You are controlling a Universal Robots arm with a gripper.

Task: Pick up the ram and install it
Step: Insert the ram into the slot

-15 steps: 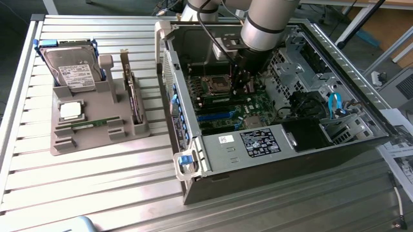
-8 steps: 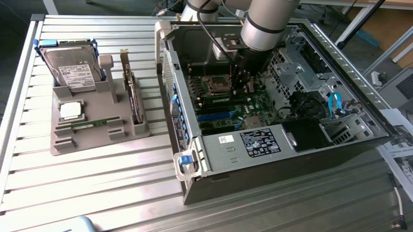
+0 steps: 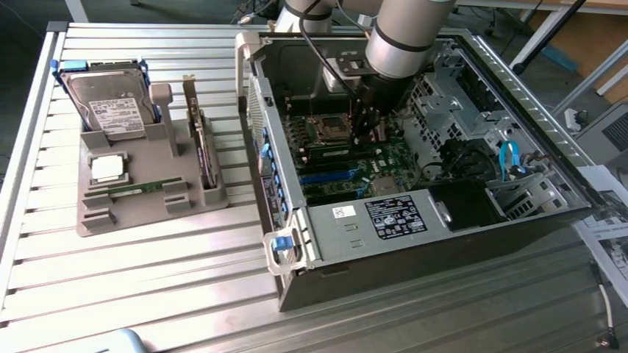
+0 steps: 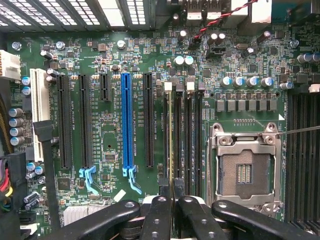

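Fingers (image 4: pixel 159 214) of mine are pinched almost shut on the ram (image 4: pixel 170 135), which I hold on edge over the memory slot (image 4: pixel 166 150) farthest from the processor socket (image 4: pixel 245 170). In the exterior view my gripper (image 3: pixel 370 123) hangs inside the open case (image 3: pixel 393 220), low over the motherboard (image 3: pixel 387 165). I judge the seating needs care: the strip should run true along the slot, both ends level, the white latch (image 4: pixel 168 86) clear, and the push straight down, never rocking sideways.
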